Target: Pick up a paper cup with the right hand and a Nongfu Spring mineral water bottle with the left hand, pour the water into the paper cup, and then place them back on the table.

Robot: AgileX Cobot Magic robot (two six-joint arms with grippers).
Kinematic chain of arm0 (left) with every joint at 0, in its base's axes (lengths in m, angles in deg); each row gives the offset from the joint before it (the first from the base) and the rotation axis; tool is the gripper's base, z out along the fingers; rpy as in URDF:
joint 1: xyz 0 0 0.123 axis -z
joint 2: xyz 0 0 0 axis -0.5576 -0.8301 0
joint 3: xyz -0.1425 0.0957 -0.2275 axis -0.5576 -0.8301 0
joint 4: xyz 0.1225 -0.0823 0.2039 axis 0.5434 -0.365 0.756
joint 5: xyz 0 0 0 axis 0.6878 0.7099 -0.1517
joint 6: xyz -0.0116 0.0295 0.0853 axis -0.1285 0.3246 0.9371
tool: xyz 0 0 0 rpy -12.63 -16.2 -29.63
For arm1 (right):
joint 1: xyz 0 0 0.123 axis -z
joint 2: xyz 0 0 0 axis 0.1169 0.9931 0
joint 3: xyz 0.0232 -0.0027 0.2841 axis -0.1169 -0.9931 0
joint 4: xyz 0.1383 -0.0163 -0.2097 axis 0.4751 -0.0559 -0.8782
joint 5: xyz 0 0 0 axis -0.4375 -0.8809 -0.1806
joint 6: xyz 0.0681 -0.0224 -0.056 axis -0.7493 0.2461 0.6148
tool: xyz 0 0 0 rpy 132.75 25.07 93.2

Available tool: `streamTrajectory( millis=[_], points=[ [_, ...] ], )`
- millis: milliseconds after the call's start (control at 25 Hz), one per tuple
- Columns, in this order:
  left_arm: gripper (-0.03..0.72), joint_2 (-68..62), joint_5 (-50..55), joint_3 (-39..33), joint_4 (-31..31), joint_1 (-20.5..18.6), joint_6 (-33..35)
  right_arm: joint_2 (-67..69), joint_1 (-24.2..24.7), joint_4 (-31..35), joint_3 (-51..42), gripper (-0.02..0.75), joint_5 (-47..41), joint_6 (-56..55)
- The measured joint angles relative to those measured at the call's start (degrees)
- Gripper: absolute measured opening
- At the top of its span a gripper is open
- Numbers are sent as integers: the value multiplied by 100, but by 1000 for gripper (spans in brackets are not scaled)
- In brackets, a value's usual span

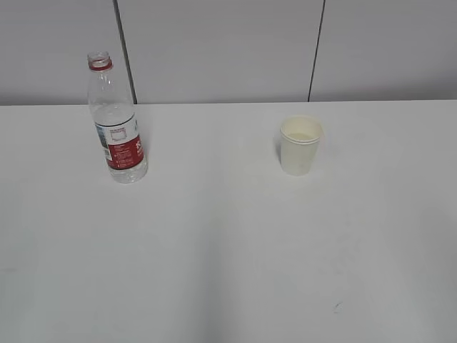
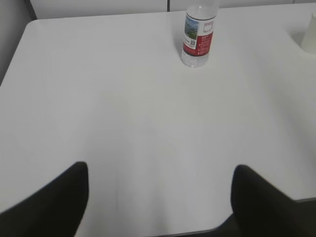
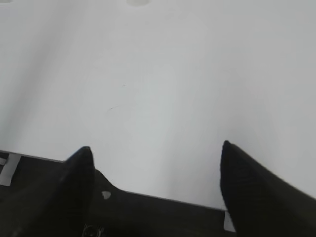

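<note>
White table (image 1: 228, 250) fills my exterior view. Nongfu Spring mineral water bottle (image 1: 116, 121) stands upright, uncapped, upper left of frame. Paper cup (image 1: 300, 145) upright, upper right of centre, well apart from bottle. My left hand (image 2: 158, 197) and right hand (image 3: 155, 182) both spread wide, holding nothing, raised well above the table.

The left wrist view's top edge cuts off the Nongfu Spring mineral water bottle (image 2: 199, 39) at the neck, and its right edge crops the paper cup (image 2: 310, 34) to a sliver.
</note>
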Motion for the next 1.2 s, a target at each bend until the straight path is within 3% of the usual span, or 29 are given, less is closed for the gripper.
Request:
streamTrajectory(
  millis=[560, 1200],
  points=[
    [544, 0, -882, -1031, -547, 0, 248, -869, 0, 0, -680, 591, 514, 576],
    [544, 0, -1018, -1085, -605, 0, 265, -1320, 0, 61, -768, 590, 417, 580]
  ],
)
